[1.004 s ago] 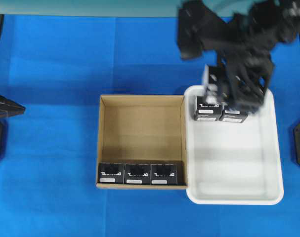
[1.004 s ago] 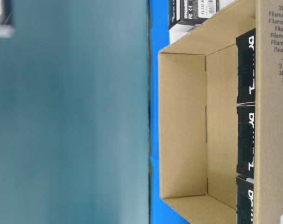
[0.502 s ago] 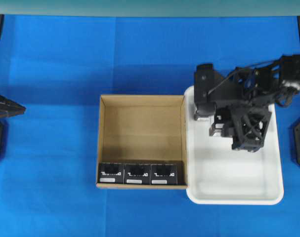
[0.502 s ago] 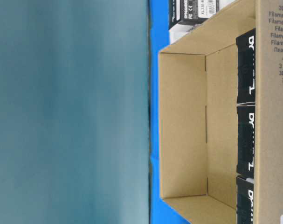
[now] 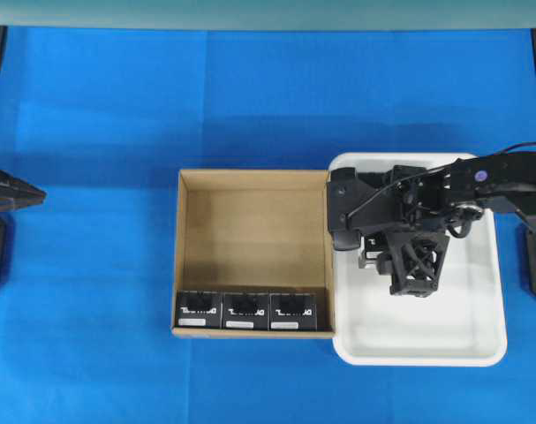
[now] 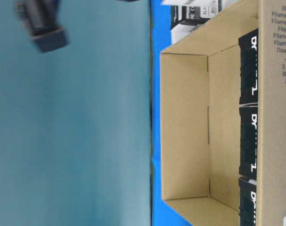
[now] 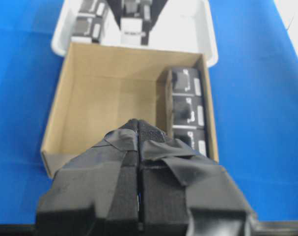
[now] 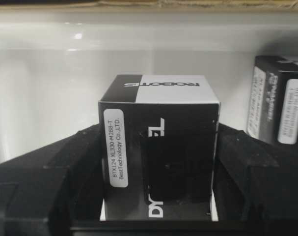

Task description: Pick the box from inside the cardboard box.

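The box (image 8: 158, 152) sat between the fingers of the right gripper (image 8: 158, 196), which pinched it from both sides low inside the white tray (image 5: 479, 336), at about 3 o'clock from the cardboard box (image 5: 186, 256) in the overhead view. It stood upright on the wrist view, its top face lettered "ROBOTIS" upside down, a white side strip reading "BTX124 XL330-M288-T BestTechnology Co.,LTD." running vertically; its long axis could not be told. Another black box (image 8: 279, 103) stood just beside it at 2 o'clock. Three black boxes (image 5: 245, 310) lined the carton's 6 o'clock wall, each with a white label strip. The left gripper (image 7: 139, 147) had its fingers pressed together, holding nothing, pointed at the carton.
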